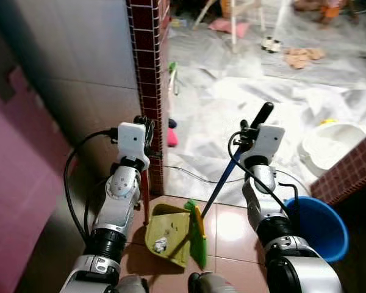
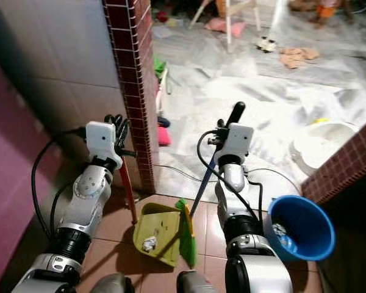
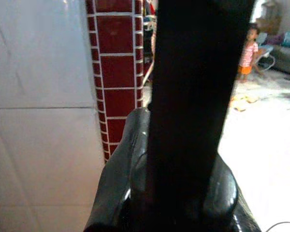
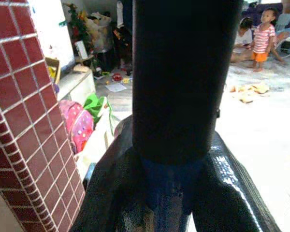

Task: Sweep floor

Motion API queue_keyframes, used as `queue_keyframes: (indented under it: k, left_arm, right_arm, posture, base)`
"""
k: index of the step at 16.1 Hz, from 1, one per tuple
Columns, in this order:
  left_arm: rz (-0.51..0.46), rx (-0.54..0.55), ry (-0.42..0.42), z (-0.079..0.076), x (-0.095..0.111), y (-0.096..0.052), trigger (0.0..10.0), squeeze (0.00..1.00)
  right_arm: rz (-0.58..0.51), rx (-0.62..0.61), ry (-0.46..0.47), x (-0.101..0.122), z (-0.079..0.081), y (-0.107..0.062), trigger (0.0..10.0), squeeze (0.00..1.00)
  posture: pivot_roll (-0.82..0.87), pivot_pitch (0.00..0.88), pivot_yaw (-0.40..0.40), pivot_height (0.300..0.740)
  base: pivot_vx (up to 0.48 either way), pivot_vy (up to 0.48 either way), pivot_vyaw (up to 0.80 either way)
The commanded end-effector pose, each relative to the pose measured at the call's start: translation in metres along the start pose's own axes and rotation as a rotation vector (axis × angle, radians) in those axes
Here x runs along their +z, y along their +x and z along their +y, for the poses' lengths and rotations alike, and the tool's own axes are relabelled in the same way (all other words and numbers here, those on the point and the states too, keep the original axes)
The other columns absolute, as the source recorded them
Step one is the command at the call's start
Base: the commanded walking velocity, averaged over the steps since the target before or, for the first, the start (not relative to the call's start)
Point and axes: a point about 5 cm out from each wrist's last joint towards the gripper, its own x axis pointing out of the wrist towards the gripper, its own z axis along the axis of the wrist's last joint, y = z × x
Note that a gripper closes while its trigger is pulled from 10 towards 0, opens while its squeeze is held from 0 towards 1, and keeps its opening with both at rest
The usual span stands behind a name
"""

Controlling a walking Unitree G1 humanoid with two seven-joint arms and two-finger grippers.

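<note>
Head views: left gripper (image 1: 144, 125) clenched on the red dustpan handle (image 1: 144, 194); yellow-green dustpan (image 1: 168, 233) on the floor tiles (image 1: 229, 223) holds scraps. Right gripper (image 2: 222, 133) grips the blue broom handle (image 2: 200, 183) — green bristles (image 2: 188, 235) meet the pan. Wrist views: dark handles block the jaws — a child (image 4: 262, 37) stands beyond.

**My rig's arms**

I saw two silver, segmented arms with black ribbed collars at the joints. Each wrist carried a white boxy housing, and looped black cables ran along both forearms. The left gripper (image 1: 145, 125) and right gripper (image 1: 249, 129) had glossy black fingers (image 4: 232, 193).
</note>
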Motion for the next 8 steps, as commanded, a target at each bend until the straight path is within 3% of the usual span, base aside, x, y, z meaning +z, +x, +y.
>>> queue_keyframes:
  k: [1, 8]
  left_arm:
    - [-0.046, 0.019, 0.003, 0.0061, 0.0105, 0.0008, 10.0, 0.00]
    - [-0.026, 0.027, -0.013, 0.0043, 0.0100, -0.0049, 10.0, 0.00]
  right_arm:
    - [-0.019, 0.040, 0.010, 0.0071, 0.0116, 0.0040, 10.0, 0.00]
    - [0.002, 0.054, 0.004, 0.0069, 0.0142, 0.0038, 10.0, 0.00]
  posture:
    - [0.04, 0.000, -0.050, 0.740]
    - [0.04, 0.000, -0.052, 0.740]
  base:
    - [-0.259, 0.000, 0.00]
    - [-0.262, 0.000, 0.00]
